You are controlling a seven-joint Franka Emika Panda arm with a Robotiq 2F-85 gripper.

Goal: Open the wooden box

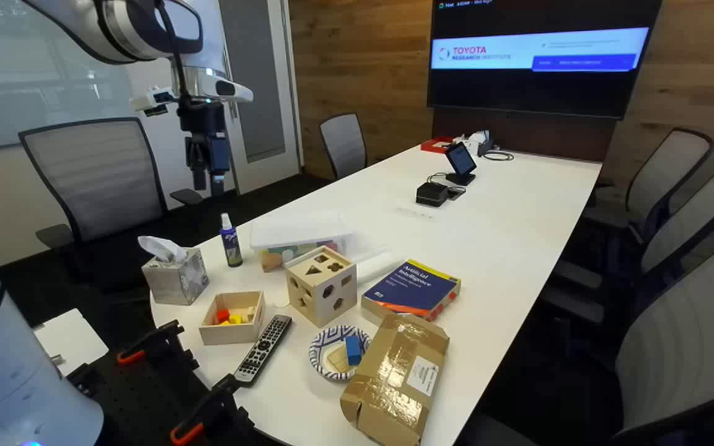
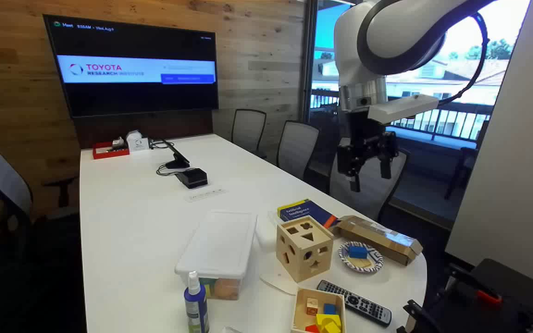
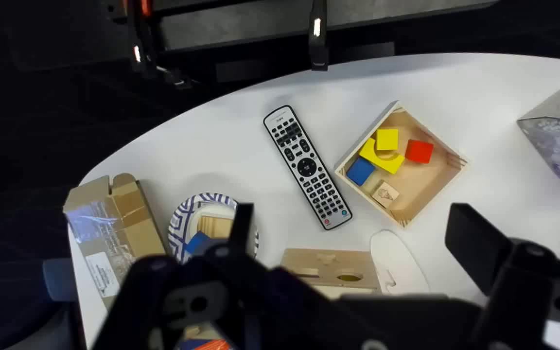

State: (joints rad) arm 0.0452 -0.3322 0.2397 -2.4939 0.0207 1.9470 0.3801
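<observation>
High over the near end of a white meeting-room tabletop point(image 1: 493, 223), I hold my black fingers point(image 3: 474, 240) pointing down and spread apart, nothing between them, a pose that I judge leaves room for an approach. The target, a pale wooden cube-shaped box point(image 1: 320, 291) with dark shaped cut-outs, stands upright in both exterior views, untouched and well below me, set at this end likely so that I can reach it. In an exterior view, a shallow pale wooden tray point(image 1: 231, 335) to its left holds small coloured blocks point(image 1: 235, 319), its walls apparently meant to keep them from straying; a thick navy-and-yellow paperback book point(image 1: 411, 290) lies just beside the box on the right, and a white-lidded translucent plastic tub point(image 1: 301, 230) sits on its far side. On the near side, a round white plate point(image 1: 317, 356) with a blue zigzag border carries a blue block point(image 1: 353, 350) and a flat pale wooden piece point(image 1: 337, 358). The box's top looks seated, so opening appears not yet begun; which panel gives way I cannot tell. Coming straight down seems wiser than reaching in from the right, where the book could catch a finger.
</observation>
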